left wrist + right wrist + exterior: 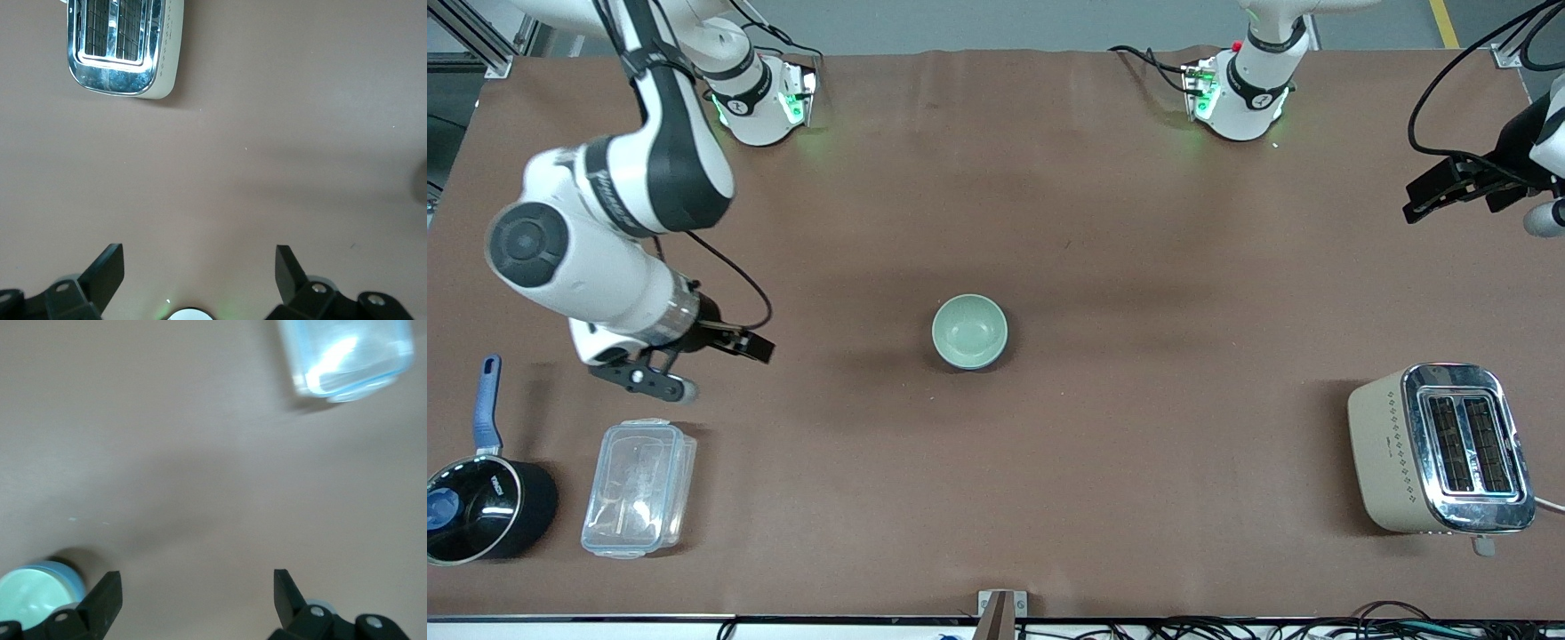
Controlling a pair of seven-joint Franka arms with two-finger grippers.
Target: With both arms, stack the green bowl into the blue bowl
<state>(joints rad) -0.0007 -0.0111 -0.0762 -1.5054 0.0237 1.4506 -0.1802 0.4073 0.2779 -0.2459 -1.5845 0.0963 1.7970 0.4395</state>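
My right gripper (pixel 193 600): fingers apart, empty, over bare table near clear container (pixel 639 487). My left gripper (pixel 199 275): fingers apart, empty, raised at left arm's table end. Green bowl (pixel 969 331) nested in blue bowl (pixel 67 577), mid-table.

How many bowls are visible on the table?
2, nested at the table's middle: the green bowl sits inside the blue bowl, whose blue rim shows around it in the right wrist view. None appears elsewhere.

Mint-green bowl (pixel 969 331) in seemingly blue bowl (pixel 72 578)
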